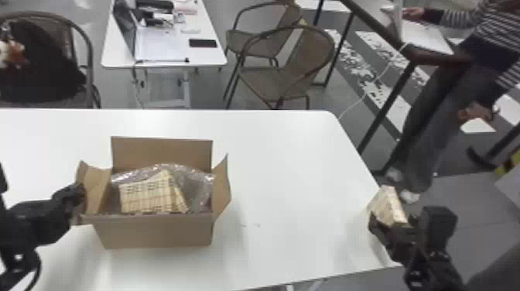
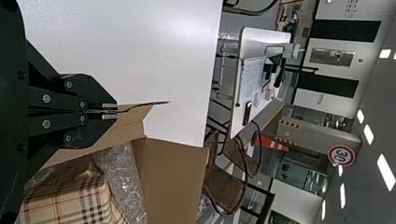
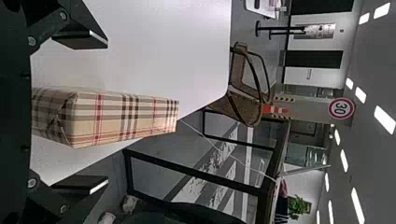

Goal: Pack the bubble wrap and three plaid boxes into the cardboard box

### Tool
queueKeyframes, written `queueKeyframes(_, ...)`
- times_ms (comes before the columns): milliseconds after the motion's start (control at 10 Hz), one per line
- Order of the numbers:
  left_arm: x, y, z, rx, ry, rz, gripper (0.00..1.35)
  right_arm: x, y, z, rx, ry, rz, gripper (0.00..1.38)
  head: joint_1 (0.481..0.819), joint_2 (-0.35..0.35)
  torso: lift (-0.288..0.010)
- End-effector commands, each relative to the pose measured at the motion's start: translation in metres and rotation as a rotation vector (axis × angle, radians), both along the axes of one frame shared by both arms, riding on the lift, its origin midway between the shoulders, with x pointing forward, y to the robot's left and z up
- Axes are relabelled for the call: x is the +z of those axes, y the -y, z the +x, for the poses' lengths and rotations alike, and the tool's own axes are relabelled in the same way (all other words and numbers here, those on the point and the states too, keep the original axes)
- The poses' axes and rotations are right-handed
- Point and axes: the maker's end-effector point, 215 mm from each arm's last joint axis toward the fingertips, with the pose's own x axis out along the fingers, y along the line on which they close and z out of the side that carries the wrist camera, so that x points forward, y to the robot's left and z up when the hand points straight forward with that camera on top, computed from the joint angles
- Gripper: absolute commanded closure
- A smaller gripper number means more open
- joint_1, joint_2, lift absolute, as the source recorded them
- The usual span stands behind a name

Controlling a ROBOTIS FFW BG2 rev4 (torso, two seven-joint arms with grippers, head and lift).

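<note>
On my feed, red and black lines cross the beige right-hand plaid box (image 3: 123, 116); the cardboard box (image 1: 154, 233) is brown, the table (image 1: 286, 154) white.

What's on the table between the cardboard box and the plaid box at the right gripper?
In the head view, only bare white table and a couple of faint marks between the cardboard box and that plaid box.

Left gripper (image 1: 80, 193) tightly closed, right gripper (image 1: 392, 223) with fingers wide apart.
</note>
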Motion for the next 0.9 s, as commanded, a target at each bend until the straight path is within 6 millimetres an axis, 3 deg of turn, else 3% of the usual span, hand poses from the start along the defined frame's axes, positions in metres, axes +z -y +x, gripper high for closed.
queueKeyframes(0, 0.0, 0.001, 0.0, 0.001, 0.003, -0.004, 1.22, -0.003, 0.008, 0.001, -0.001, -0.012, -0.019, 0.82, 0.695, -0.223, -0.092)
queueKeyframes(100, 0.0, 0.001, 0.0, 0.001, 0.003, -0.006, 1.22, -0.006, 0.009, -0.003, -0.003, -0.016, -0.025, 0.96, 0.695, -0.228, -0.092)
queueKeyframes(300, 0.001, 0.001, 0.0, 0.001, 0.005, -0.005, 1.22, -0.008, 0.016, -0.017, -0.042, -0.001, -0.018, 0.97, 0.695, -0.237, -0.092)
queueKeyframes(600, 0.002, 0.003, 0.001, -0.003, 0.008, -0.006, 1.22, -0.001, 0.013, -0.015, -0.047, 0.03, -0.009, 1.01, 0.695, -0.245, -0.092)
queueKeyframes(700, 0.002, 0.004, 0.001, -0.005, 0.008, -0.005, 1.22, 0.009, 0.007, -0.013, -0.041, 0.062, 0.015, 1.01, 0.695, -0.245, -0.092)
queueKeyframes(800, 0.001, 0.002, 0.001, -0.003, 0.006, -0.004, 1.22, 0.026, -0.02, -0.004, 0.001, 0.11, 0.078, 1.01, 0.695, -0.243, -0.092)
